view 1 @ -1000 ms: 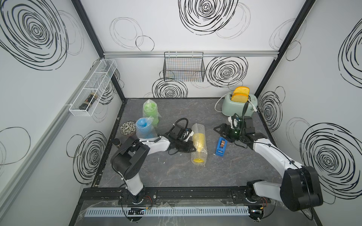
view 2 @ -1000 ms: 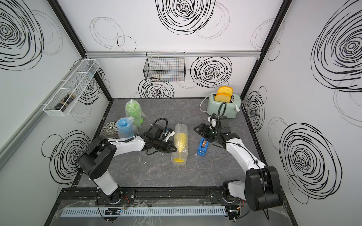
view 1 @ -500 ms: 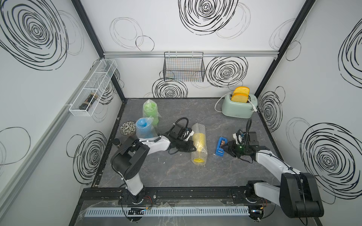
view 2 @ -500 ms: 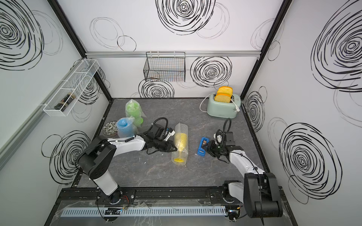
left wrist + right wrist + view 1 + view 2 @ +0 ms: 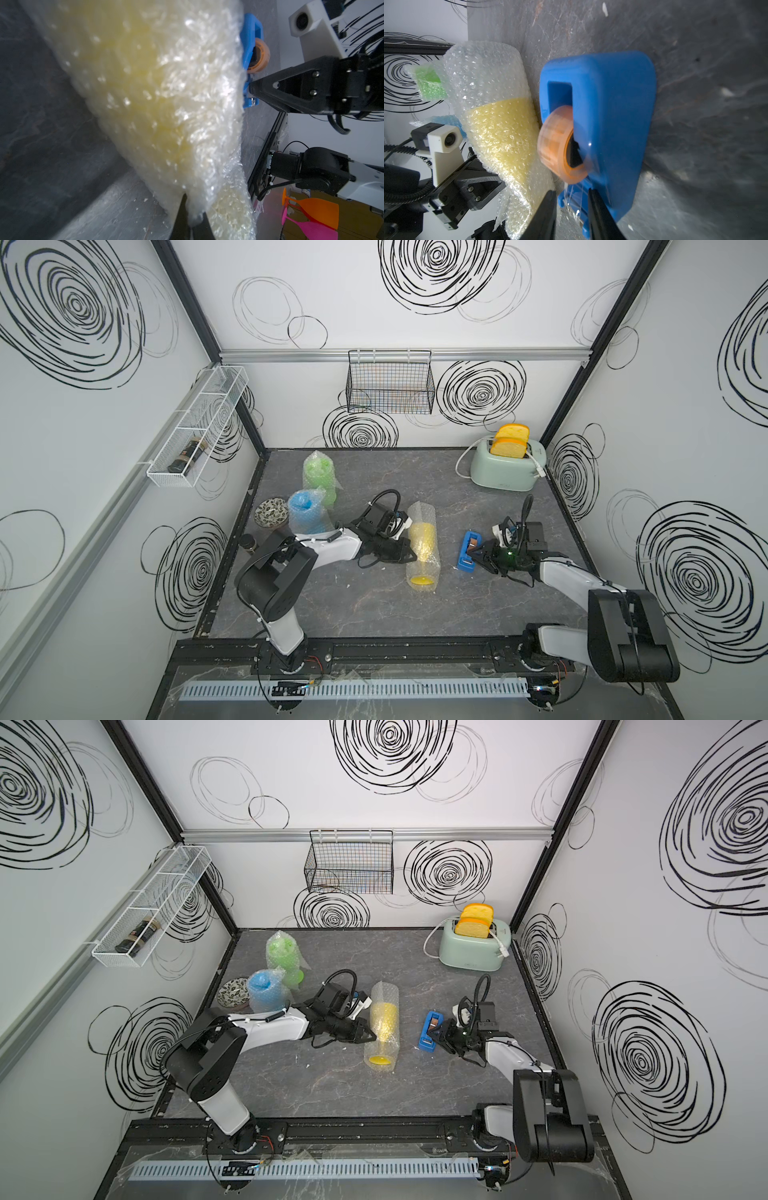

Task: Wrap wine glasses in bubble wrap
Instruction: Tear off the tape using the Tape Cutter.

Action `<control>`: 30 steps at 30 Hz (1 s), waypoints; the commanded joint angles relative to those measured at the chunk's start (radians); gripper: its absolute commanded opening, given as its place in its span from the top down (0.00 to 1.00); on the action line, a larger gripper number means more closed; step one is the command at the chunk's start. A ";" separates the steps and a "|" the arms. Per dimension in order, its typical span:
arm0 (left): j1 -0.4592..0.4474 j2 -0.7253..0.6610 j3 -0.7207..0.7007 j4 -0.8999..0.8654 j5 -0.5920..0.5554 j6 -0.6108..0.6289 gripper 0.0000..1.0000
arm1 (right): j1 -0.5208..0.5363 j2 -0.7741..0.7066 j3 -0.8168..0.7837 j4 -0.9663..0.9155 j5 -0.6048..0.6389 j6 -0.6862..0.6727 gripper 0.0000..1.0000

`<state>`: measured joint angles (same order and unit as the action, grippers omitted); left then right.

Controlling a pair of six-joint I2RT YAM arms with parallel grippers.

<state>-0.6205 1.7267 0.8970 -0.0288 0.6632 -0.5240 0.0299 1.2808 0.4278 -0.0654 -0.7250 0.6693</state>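
Note:
The yellow wine glass [image 5: 422, 539] lies on its side mid-table, rolled in bubble wrap [image 5: 422, 510], foot toward the front. My left gripper [image 5: 411, 558] reaches in from the left and is shut on the wrap's edge; the left wrist view shows a fold of film pinched in my left gripper [image 5: 193, 220]. The green wine glass [image 5: 318, 475] and blue wine glass [image 5: 305, 510] stand wrapped at the back left. My right gripper [image 5: 478, 558] is at the blue tape dispenser [image 5: 468, 553]. In the right wrist view my right gripper [image 5: 571, 207] is closing round the cutter end of the tape dispenser [image 5: 612, 104], over the tape strand.
A mint toaster [image 5: 505, 468] with its cord stands at the back right. A patterned bowl [image 5: 272, 512] and a small dark jar [image 5: 249, 542] sit by the left edge. A wire basket [image 5: 390, 385] hangs on the back wall.
My right arm came forward and down from behind the dispenser to its right side, and its jaws narrowed onto the cutter end. The left arm and the glasses have not moved.

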 commanded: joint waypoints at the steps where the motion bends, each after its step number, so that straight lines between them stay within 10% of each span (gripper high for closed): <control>1: -0.008 -0.029 0.018 0.001 -0.012 0.020 1.00 | -0.008 0.033 -0.024 0.051 -0.003 0.018 0.70; 13: -0.017 -0.033 0.005 0.017 -0.018 0.021 1.00 | -0.044 0.060 -0.047 0.158 -0.089 0.069 1.00; 30: -0.016 -0.028 0.015 -0.002 -0.039 0.039 1.00 | -0.137 0.152 0.045 0.301 -0.238 0.275 1.00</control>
<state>-0.6319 1.7126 0.8970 -0.0322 0.6342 -0.5034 -0.1001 1.4265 0.4271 0.1585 -0.9119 0.8787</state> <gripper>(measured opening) 0.060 0.038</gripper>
